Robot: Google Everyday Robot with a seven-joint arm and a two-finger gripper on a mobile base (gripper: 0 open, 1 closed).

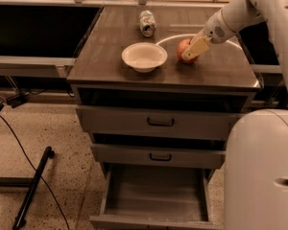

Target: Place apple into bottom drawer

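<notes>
Dark wood-grain covered the cabinet top, and that was where the work sat from my seat. The gripper had its cream-coloured tip right against the apple at the right-centre of the top, reaching in at a slant from the upper right on the end of the white arm. The tip covered the apple's right side, and I could not tell whether the claw was apart around the fruit, clamped on it, or only touching it. The apple rested on the wood, near the white bowl to its left but not touching it.

Behind the bowl a can lay on its side. It carried a printed label, but I could read no brand or writing on it, nor anywhere else in view.

Below the top, the upper drawer and middle drawer were shut, each with a dark handle. The bottom drawer stood pulled out, its flat grey floor showing, its front edge cut off by the lower border. The robot's white body filled the lower right and hid the cabinet's right flank. On the speckled floor to the left ran a black cable.
</notes>
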